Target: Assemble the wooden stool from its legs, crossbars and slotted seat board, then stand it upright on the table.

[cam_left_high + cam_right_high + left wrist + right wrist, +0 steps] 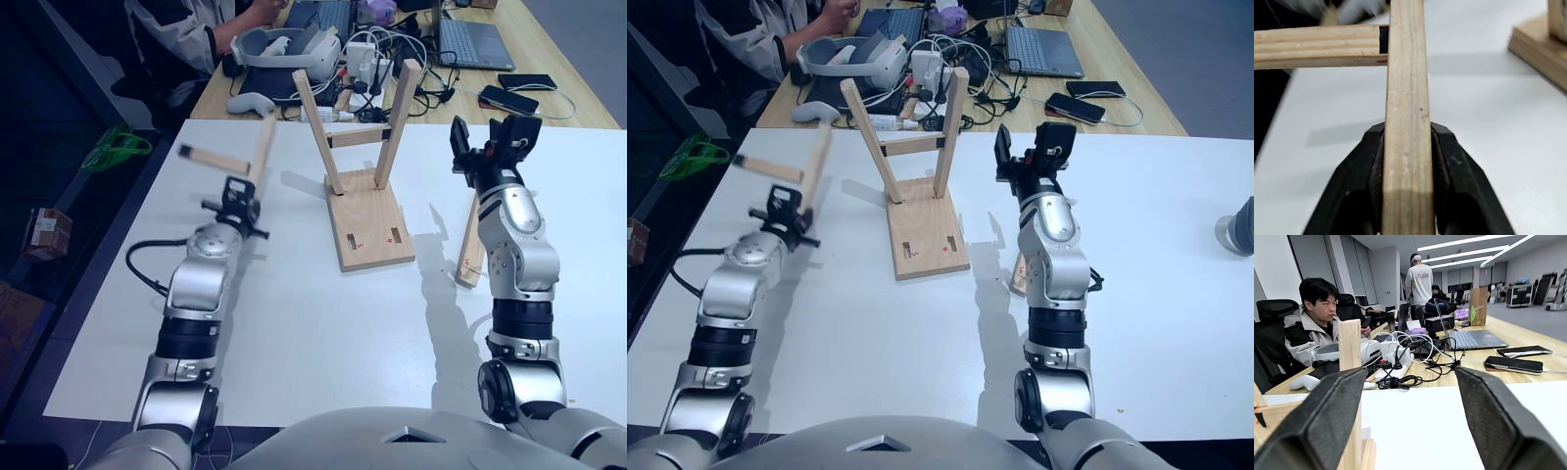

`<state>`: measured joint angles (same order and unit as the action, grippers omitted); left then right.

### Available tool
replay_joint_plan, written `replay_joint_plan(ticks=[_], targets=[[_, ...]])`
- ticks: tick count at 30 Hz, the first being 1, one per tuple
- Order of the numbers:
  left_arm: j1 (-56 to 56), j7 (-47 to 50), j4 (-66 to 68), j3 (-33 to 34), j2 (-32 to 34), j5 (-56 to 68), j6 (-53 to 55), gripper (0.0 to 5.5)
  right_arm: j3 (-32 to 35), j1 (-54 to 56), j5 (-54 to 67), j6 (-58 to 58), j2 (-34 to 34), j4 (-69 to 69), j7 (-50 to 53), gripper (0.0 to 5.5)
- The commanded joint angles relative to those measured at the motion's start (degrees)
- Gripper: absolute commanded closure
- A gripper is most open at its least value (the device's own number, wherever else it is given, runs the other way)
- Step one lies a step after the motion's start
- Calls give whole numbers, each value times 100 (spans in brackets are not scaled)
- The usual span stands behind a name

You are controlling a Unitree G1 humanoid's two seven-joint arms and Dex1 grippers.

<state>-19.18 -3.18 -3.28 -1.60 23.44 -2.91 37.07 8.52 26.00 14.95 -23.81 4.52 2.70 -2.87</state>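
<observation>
Left hand (1406,147) clamps a leg (262,145) with crossbar (211,159), right hand (1034,147) gapes empty; next that leg should plug into the seat board (372,230).

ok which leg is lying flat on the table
The loose leg beside the right arm. Two legs stand in the seat board, and the left gripper holds the fourth leg.

No readable text, label, number or sign on the slotted seat board (367,230) or the white table (294,333).
</observation>
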Motion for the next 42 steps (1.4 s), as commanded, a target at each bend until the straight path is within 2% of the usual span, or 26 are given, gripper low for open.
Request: replay_joint_plan(ticks=[1,4,8,12,17,23,28,39,42], targets=[[-697,663,-30,14,212,-796,-840,446,139,602,491,-398,5,92,-211,212],[-990,1111,32,-61,301,-1390,-1479,446,395,846,1315,-727,-71,309,-527,212],[-1219,1725,-32,-717,570,-2744,-2676,446,747,1136,2568,-1349,-213,668,-582,212],[-1238,1902,233,-1279,602,-3565,-3515,446,822,1202,3679,-2081,-228,933,-557,212],[-1158,1960,248,-1587,413,-4143,-3890,446,967,1112,5276,-2604,-316,1314,-409,212],[-1009,1864,216,-1692,303,-4519,-4037,446,1175,1181,6502,-2291,-354,1368,130,212],[-840,1790,169,-1629,323,-4683,-4098,446,1236,1308,6766,-1873,-249,1155,477,212],[-833,1641,245,-1560,283,-4731,-4090,446,1071,1239,6731,-1353,-179,1255,488,212],[-821,1609,234,-1573,251,-4758,-4084,446,981,1184,6671,-1269,-88,1293,418,165]])
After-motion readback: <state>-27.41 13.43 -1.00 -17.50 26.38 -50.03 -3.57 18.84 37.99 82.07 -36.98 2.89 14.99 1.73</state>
